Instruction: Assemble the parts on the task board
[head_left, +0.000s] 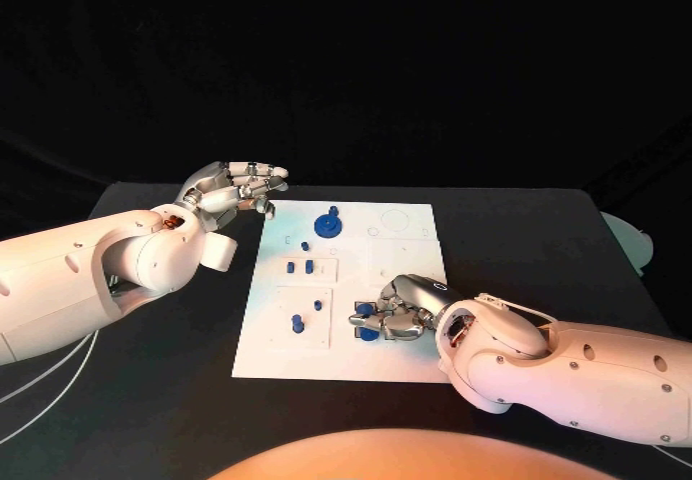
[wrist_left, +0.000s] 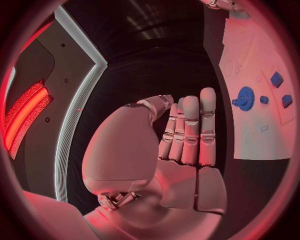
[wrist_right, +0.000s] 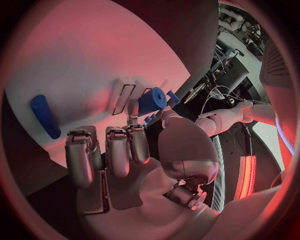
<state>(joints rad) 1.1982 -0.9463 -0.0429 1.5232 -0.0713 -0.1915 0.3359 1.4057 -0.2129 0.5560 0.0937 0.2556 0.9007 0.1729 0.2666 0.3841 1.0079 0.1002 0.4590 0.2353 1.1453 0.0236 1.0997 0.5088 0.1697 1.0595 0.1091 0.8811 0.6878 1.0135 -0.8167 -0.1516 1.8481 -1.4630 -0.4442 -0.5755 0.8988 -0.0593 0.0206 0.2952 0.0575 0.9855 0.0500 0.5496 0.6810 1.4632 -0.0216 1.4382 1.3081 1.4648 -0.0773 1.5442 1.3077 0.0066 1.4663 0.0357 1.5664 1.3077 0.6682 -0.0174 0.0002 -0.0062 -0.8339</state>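
My right hand (head_left: 404, 308) is over the near right part of the task board (head_left: 411, 362), and its fingers (wrist_right: 128, 142) are bent down around a blue part (head_left: 371, 325) that lies just on the left of my palm. In the right wrist view a blue cylinder (wrist_right: 152, 101) stands just beyond my fingertips, close to the thumb. I think I am pinching it, but I cannot tell if the contact is firm.

My left hand (head_left: 231, 189) hovers beside the far left corner of the board, off the white plate, with the fingers curled together and nothing in them.

The other parts lie to the left and far from my right hand: a gear-shaped piece (head_left: 330, 224) at the far side, two small pegs (head_left: 300, 267) in the middle, two pegs near the left edge, and one small peg near the gear. A long blue bar (wrist_right: 45, 116) also lies on the board, with its long axis roughly along my fingers.

So my right hand is clearly the nearer one for the coming move, and the part sits on its left.
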